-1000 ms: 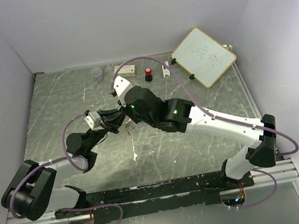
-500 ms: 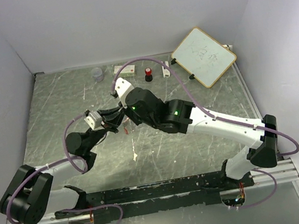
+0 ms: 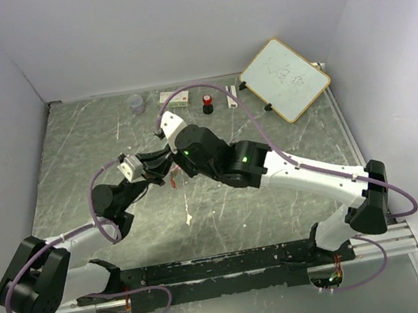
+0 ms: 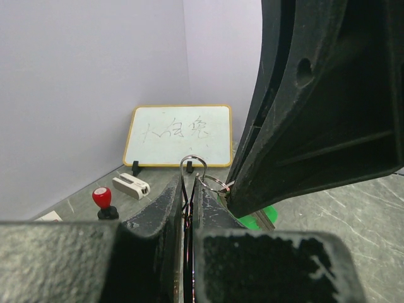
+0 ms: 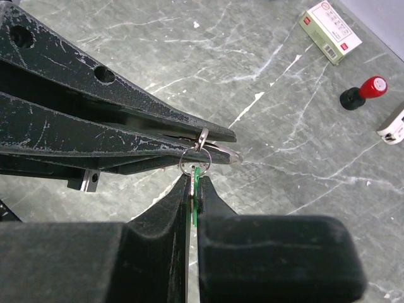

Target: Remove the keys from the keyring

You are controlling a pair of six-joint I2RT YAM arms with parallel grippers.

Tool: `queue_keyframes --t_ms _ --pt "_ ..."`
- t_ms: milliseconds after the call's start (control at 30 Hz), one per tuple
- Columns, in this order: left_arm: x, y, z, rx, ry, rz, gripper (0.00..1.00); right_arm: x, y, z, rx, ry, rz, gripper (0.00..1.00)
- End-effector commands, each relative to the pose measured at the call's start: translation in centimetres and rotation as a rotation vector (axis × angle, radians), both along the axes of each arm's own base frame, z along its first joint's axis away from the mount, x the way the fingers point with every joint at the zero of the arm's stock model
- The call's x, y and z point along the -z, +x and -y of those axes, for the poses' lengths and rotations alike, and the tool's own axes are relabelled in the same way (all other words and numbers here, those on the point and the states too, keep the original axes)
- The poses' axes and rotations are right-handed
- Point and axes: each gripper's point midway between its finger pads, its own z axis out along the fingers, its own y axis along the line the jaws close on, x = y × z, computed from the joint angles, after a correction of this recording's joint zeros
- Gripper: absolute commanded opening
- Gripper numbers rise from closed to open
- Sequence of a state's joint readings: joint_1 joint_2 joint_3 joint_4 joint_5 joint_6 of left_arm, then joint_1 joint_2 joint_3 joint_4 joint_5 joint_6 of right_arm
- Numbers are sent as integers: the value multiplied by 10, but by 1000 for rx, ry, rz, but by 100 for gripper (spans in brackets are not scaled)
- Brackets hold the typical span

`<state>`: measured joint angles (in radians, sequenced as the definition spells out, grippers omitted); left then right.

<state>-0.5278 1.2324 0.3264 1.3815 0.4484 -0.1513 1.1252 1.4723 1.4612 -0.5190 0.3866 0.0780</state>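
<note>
Right wrist view is showing the right gripper (image 5: 194, 178) pressing its fingers together on the green key (image 5: 196, 202), whose thin edge is standing between the pads. Just above it, the left gripper (image 5: 221, 144) is reaching in from the left and pinching the keyring (image 5: 202, 139), with the small silver loops hanging from its tips down to the key. Both are hovering off the tabletop (image 5: 284, 158) near its middle, a little toward the left edge. A black knob with a red top (image 5: 361, 91) is standing near the far edge, and a whiteboard (image 4: 180, 134) is sitting toward the far right corner. The red key is hanging just below the grippers.
</note>
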Motion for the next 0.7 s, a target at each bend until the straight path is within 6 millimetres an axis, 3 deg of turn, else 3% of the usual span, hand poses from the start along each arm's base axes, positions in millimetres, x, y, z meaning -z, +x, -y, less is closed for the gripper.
queue_keyframes --t_ms 0,333,667 --pt "-34 3 -7 -43 -50 95 7 15 -4 1 -10 -24 -41 0" --pt "-42 7 -14 -106 -31 139 7 31 -19 -14 -96 -27 -124 0" --pt "-61 13 -27 -192 -66 174 7 59 -34 -10 -128 -75 -220 0"
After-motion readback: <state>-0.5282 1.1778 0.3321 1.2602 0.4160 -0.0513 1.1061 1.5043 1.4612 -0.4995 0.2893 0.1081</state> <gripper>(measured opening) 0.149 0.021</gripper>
